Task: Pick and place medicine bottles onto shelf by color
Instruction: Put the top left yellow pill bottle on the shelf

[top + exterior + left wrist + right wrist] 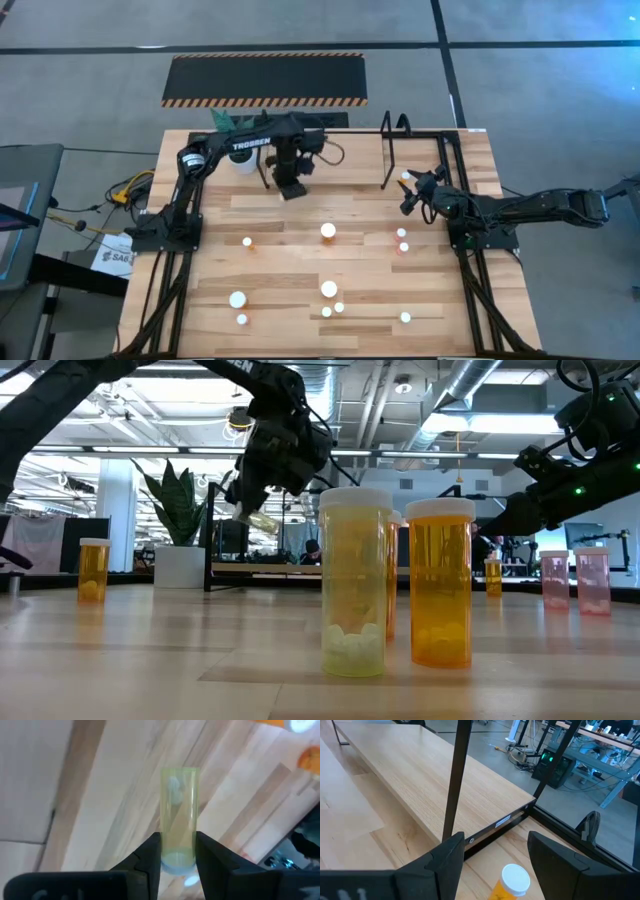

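High view shows the left gripper (291, 190) at twelve o'clock just in front of the shelf (340, 170), jaws clamped on a yellow bottle (178, 815) for placing, while the right gripper (412, 196) waits wide at three o'clock above an orange bottle (509, 883).

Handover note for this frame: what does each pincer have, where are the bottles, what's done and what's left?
Left pincer: shut on a yellow bottle, lifted off the table near the shelf's left part.
Right pincer: open, empty, at the shelf's right end, just above an orange bottle standing by the shelf edge.
Other bottles: about ten upright on the table, orange, yellow and pink.
Done: no bottle seen on the shelf.
Left: place the yellow one, then sort the others by color.
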{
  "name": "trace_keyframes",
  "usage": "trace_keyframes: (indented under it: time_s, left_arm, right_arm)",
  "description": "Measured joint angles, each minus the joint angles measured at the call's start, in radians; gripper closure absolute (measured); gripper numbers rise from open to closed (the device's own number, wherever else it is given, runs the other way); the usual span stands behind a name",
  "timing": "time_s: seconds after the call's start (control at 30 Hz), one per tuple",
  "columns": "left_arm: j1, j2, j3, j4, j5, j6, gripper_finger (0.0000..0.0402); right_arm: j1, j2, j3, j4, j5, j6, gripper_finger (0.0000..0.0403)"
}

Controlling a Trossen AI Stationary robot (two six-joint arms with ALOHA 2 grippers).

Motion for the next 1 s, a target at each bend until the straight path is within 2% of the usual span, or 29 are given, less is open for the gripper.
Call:
trace_keyframes:
  time_s: [0.23, 0.4, 0.67, 0.77, 0.83, 0.9, 1.0]
  left_arm:
    - [-0.069, -0.022, -0.142, -0.005, 0.004, -0.098, 0.0314]
    - [-0.083, -0.075, -0.295, -0.003, 0.111, -0.117, 0.0314]
    - [-0.082, -0.232, -0.533, -0.005, 0.270, -0.211, 0.0314]
    - [-0.083, -0.267, -0.616, -0.006, 0.256, -0.230, 0.0314]
    - [-0.083, -0.270, -0.651, -0.005, 0.209, -0.233, 0.0314]
    - [-0.083, -0.270, -0.664, 0.010, 0.162, -0.223, 0.0314]
    - [-0.082, -0.270, -0.658, 0.036, 0.158, -0.212, 0.0314]
  right_arm:
    - [0.000, 0.000, 0.000, 0.000, 0.000, 0.000, 0.0159]
    - [0.000, 0.000, 0.000, 0.000, 0.000, 0.000, 0.0159]
    - [0.000, 0.000, 0.000, 0.001, 0.000, 0.000, 0.0159]
    - [0.000, 0.000, 0.000, 0.000, 0.000, 0.000, 0.0159]
    - [0.000, 0.000, 0.000, 0.001, 0.000, 0.000, 0.0159]
    - [0.000, 0.000, 0.000, 0.000, 0.000, 0.000, 0.0159]
    - [0.000, 0.000, 0.000, 0.000, 0.000, 0.000, 0.0159]
